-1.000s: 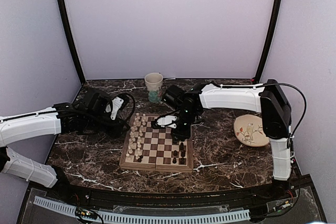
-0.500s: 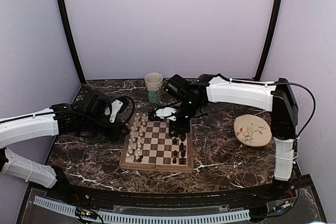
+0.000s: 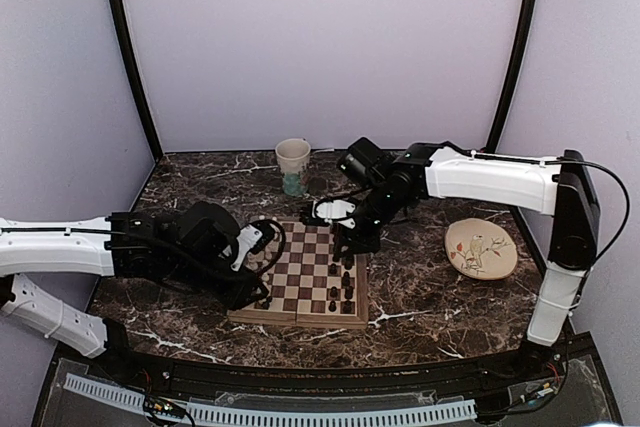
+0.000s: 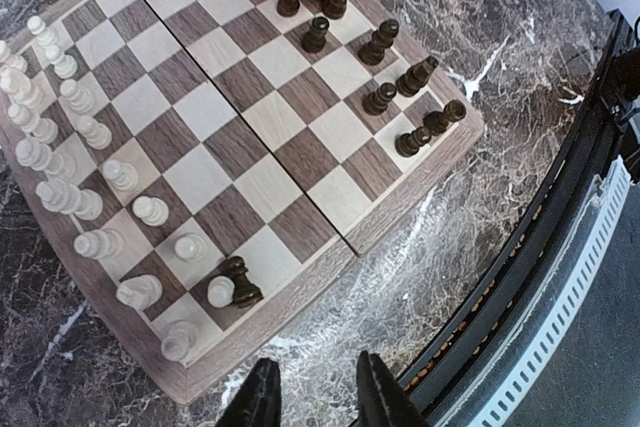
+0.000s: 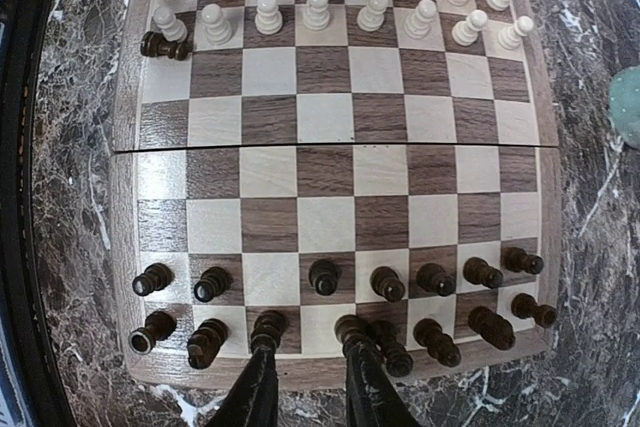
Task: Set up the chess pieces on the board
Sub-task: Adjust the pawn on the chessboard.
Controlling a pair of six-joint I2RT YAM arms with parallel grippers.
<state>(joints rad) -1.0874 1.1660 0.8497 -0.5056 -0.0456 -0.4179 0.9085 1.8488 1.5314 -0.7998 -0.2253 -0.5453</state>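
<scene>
Checking for lettering first: I can't make any out. The cup (image 3: 293, 165) at the back of the table (image 3: 420, 299) has a teal print near its base, and the plate (image 3: 482, 249) off to the right carries a drawn motif. Both are too small to read as words or a brand. The board (image 3: 300, 319) sits mid-table between the two arms. On the right wrist feed I get the cream-white pieces (image 5: 318, 9) in two rows along the far side. The dark pieces (image 5: 385, 285) stand in two rows on the near side, several of the back ones tilted. One stray dark piece (image 5: 165, 45) lies on its side right against the end of the white rows. On the right tool (image 5: 307, 352) the fingers are spread with nothing between them, and they cover parts of two pieces in the dark back row, so I can't tell how high the tips are or whether they touch. The left tool (image 4: 312, 372) has its fingers apart too, with only marble in the gap, and it hovers just off the board's corner near that stray piece. Overhead, the left arm covers the white side of the board, and the right tool blurs into the dark pieces beneath it. In both wrist feeds the cup is cut down to a teal sliver at the frame edge.
</scene>
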